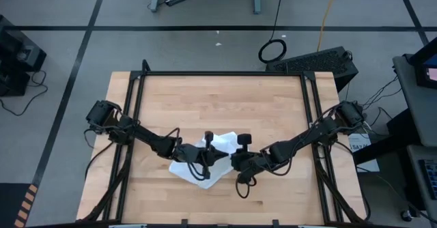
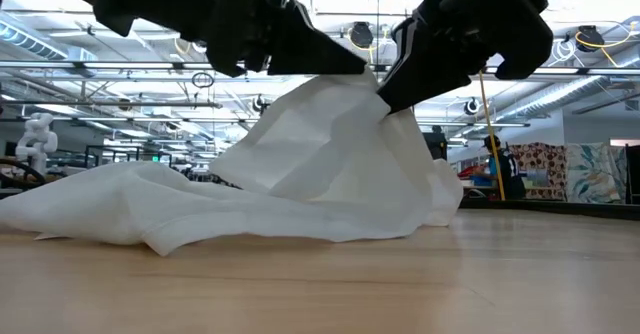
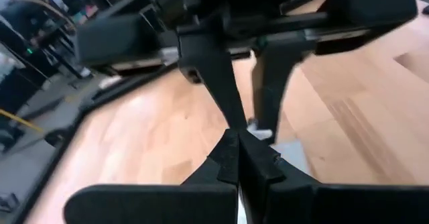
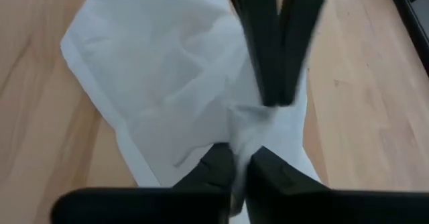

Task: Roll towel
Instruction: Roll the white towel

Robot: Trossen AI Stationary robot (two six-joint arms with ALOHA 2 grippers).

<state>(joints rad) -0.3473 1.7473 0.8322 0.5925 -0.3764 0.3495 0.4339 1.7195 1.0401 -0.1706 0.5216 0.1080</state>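
The white towel (image 1: 194,166) lies crumpled at the middle of the wooden table. One part of it is drawn up into a peak (image 2: 360,89), and the rest spreads over the wood (image 2: 150,209). Both grippers meet at that peak. My left gripper (image 1: 210,156) comes from the table's left and is shut on the cloth. My right gripper (image 1: 235,161) comes from the right and is shut on the cloth next to it. In the right wrist view the towel (image 4: 161,70) spreads out behind the two sets of fingers. My left gripper pinches a gathered bunch of the towel (image 4: 253,113) between its two shut fingers (image 4: 268,63). It slants down from the table's left. That bunch is lifted off the wood, and the cloth falls away from it slack. How many layers it holds does not show. My right gripper pinches the same raised bunch (image 4: 238,153) between its fingers (image 4: 214,167), right beside the left gripper's tips. It slants down from the table's right. The cloth hangs from the hold, and the towel's lower part (image 2: 300,214) rests on the table.
Bare wood (image 1: 225,98) lies on the far side of the towel and toward both side edges. Black frame rails (image 1: 136,98) run along the table's left and right sides. A dark keyboard (image 1: 317,61) sits off the table's right side, toward the near end.
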